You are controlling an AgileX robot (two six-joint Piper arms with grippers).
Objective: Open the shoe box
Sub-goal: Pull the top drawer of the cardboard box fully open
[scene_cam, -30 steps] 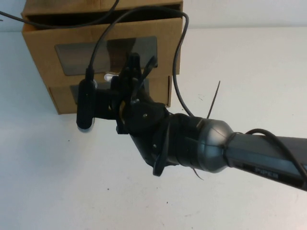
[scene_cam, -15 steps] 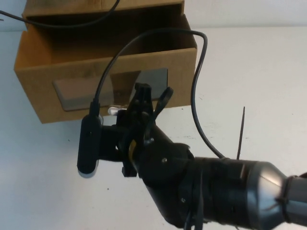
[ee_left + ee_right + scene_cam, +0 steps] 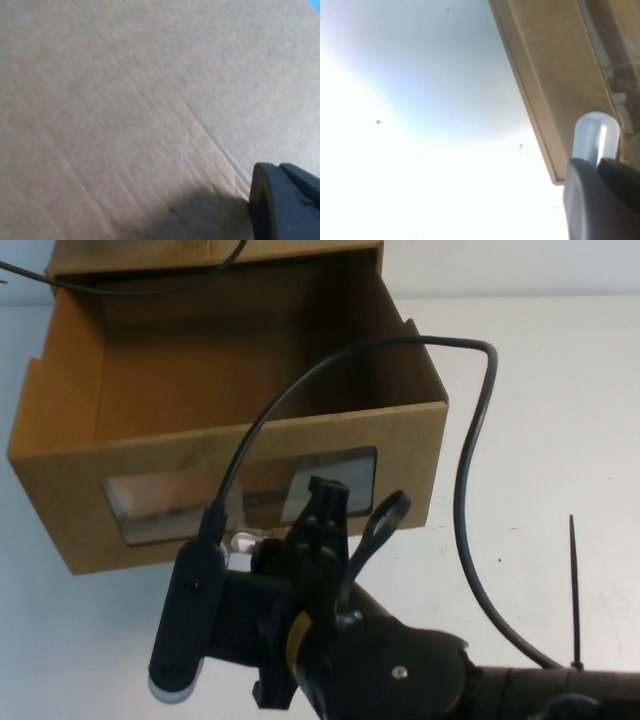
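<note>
The brown cardboard shoe box (image 3: 200,254) stands at the back left of the white table. Its drawer (image 3: 410,455), with a clear window (image 3: 240,495) in the front panel, is pulled far out toward me and shows an empty inside. My right gripper (image 3: 262,552) is shut on the small translucent white knob (image 3: 238,538) of the drawer front; in the right wrist view that knob (image 3: 596,136) sticks out past the dark fingers (image 3: 600,200). The left wrist view is filled by cardboard (image 3: 125,100), with one dark finger of my left gripper (image 3: 285,200) close against it.
A black cable (image 3: 470,490) loops from the right arm over the drawer's right corner. A black cable tie (image 3: 575,590) is fastened around my right arm, its tail sticking up at the right. Another cable runs across the top of the box (image 3: 120,290).
The drawer has slid out of the box toward the camera. My right gripper drew back with it, still on the knob, and the arm now fills the lower frame.
</note>
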